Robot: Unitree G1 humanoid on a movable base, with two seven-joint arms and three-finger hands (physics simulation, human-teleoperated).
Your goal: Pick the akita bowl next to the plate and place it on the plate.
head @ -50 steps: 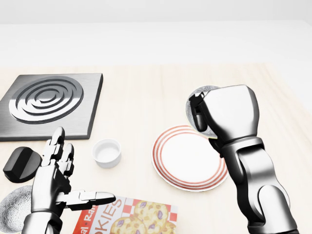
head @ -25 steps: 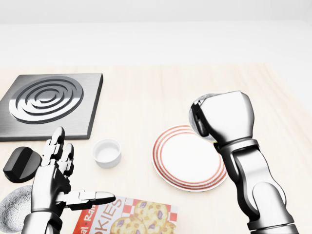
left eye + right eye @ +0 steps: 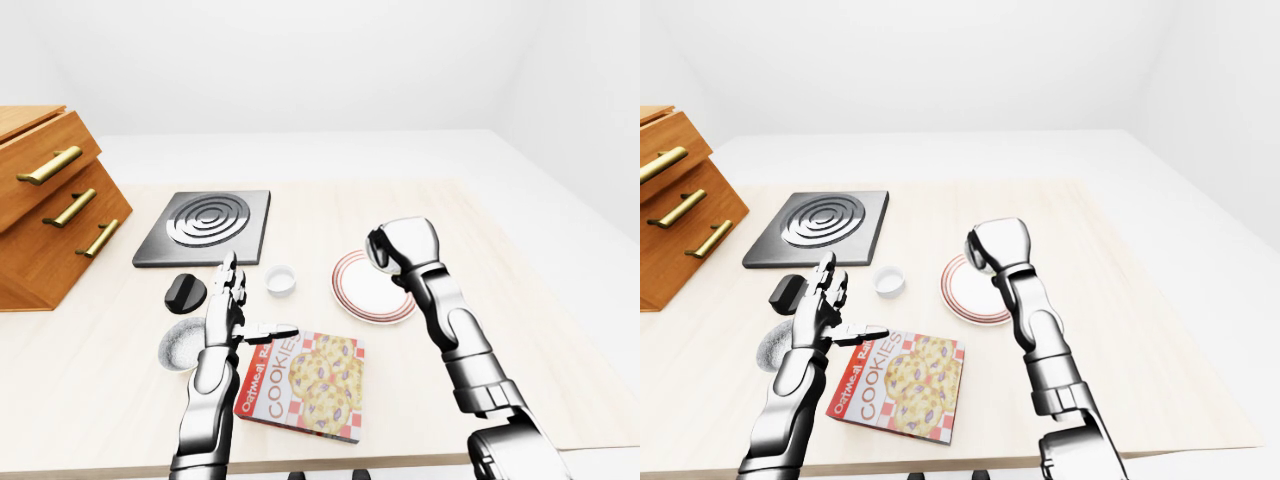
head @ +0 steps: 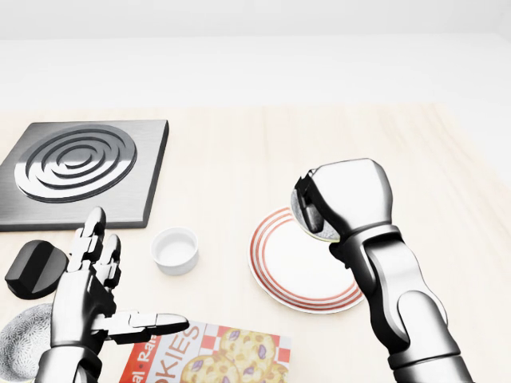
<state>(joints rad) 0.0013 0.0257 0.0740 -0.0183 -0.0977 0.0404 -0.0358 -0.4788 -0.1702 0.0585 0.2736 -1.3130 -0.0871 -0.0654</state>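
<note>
Seeing right hand [image 4: 345, 195] now over the far rim of the plate [image 4: 291, 275], versus out past that rim, toward the tabletop's right edge, a second ago. Carrying the akita bowl [image 4: 313, 229] along: mostly hidden behind the knuckles, only a pale sliver showing under fingers [image 4: 307, 199] curled tight round it. Looks held clear of the plate, not resting on it. Reads as transport nearly finished; needs a little more travel toward plate centre, then lower and release. Worth watching for bowl rim clipping the plate edge. Leaving left hand [image 4: 89, 275] idle by the tabletop's edge nearest the robot, fingers spread, holding nothing.
</note>
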